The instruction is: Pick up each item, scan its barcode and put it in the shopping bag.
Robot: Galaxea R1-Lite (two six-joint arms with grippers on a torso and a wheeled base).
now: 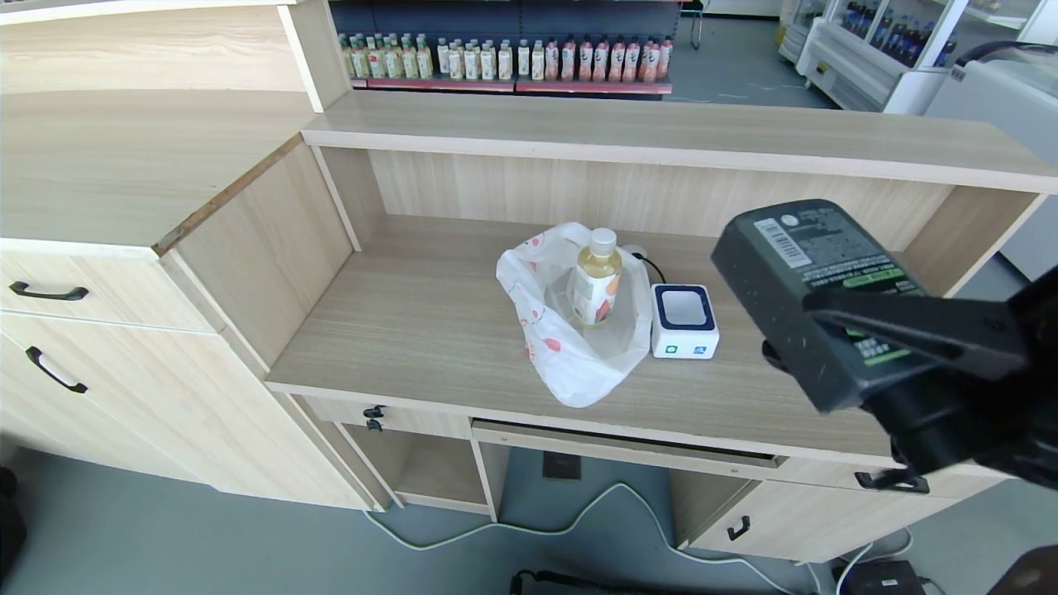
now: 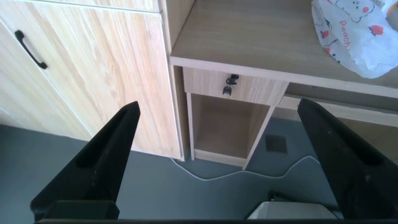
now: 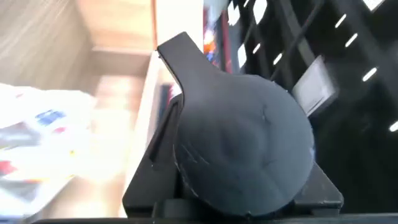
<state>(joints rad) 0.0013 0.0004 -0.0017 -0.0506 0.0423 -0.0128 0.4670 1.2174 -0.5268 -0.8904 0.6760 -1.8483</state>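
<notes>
One dark packet (image 1: 793,256) is the item in hand; we count one bottle (image 1: 595,281), one shopping bag (image 1: 570,364) and one scanner (image 1: 683,321) besides. The packet hangs in the air over the right end of the counter (image 1: 413,330), to the right of the scanner and apart from it, tilted with its printed face up toward the head camera. It is near black, with a white barcode label at its upper end, fine pale print below that, and green bands lower down. In the right wrist view we see its plain side (image 3: 242,149) as a rounded dark bulge.

The right gripper (image 1: 835,318) is clamped on the packet, one black finger lying across the printed face.

The left gripper (image 2: 219,107) is spread wide and holds nothing; its two fingers (image 2: 106,162) stand well apart, out in front of the counter and higher than its top, above the grey floor. A corner of the bag (image 2: 354,37) shows on the counter's edge beyond them.

On the counter the white bag, printed with red fruit, stands open with the capped, pale-yellow bottle upright inside it. The white scanner sits just beside the bag, on its right, window up, with one black cable (image 1: 653,266) running behind.

One row of bottles (image 1: 504,59) lines a shop shelf behind the counter.
</notes>
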